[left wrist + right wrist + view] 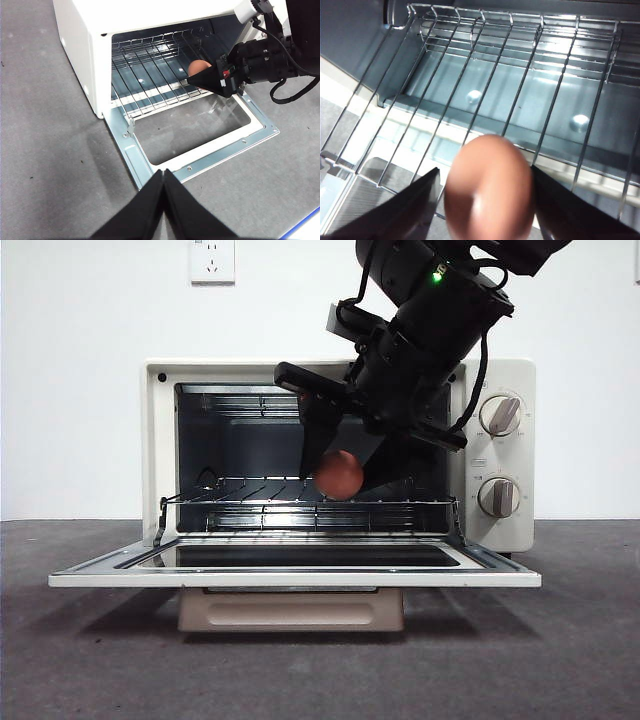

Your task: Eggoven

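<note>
The toaster oven stands with its door dropped flat toward the front camera, and the right gripper reaches into the open mouth from above. In the front view the big dark arm covers much of the cavity's knob-side half, and the egg shows as a reddish-brown ball between two black jaws, low in the cavity and just over the wire rack. From this level angle it is hard to tell whether the egg touches the rack.

The right wrist view fills that gap in part. There the egg sits large and blurred between the jaws of the right gripper, which pinch it from both sides, and the wire rack with the oven floor runs beyond it, toward the back of the oven. The rack bars pass behind the egg.

The left wrist view gives what neither of the others does: much of the oven seen from above and outside, with the door level above the grey table. It shows the egg over the wire rack near the oven's front edge, half hidden by the right gripper. The left gripper hangs outside the oven, out past the door's outer edge, its jaws pressed together and holding nothing.

The oven's two knobs appear only in the front view, beside the cavity.
</note>
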Controlling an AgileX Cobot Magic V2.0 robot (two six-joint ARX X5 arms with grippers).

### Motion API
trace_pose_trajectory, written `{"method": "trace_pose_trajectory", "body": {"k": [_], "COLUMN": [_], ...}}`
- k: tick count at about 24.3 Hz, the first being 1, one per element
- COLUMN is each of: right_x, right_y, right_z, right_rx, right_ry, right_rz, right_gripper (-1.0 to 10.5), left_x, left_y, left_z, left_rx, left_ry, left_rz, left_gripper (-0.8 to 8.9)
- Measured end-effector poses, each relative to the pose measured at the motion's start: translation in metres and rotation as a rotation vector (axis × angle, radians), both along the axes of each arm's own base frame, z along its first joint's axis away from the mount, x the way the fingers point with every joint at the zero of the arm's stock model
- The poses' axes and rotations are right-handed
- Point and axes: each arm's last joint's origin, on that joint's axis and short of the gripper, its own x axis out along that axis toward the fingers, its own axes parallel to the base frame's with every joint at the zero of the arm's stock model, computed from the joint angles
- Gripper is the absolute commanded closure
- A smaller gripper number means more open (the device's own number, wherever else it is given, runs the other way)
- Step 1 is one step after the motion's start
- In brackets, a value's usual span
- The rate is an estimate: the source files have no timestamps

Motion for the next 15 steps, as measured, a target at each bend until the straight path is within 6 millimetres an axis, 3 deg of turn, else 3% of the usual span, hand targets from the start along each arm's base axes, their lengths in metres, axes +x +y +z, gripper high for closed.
{"method": "trace_pose_trajectory", "body": {"k": [10, 15], "right_x": [0.0, -0.004], "right_y": [0.0, -0.004], "right_z": [0.0, 0.01], "right_rx": [-0.006, -0.004], "right_ry": [-0.006, -0.019], "right_rz": [-0.01, -0.018], "right_gripper": [6.3, 6.3], "left_x": [0.0, 0.0], "left_y": [0.0, 0.0], "left_z": [0.0, 0.0], "left_rx": [0.0, 0.0], "left_ry": [0.0, 0.0], "left_rz": [0.0, 0.0], "left_gripper": [8.07, 8.07]}}
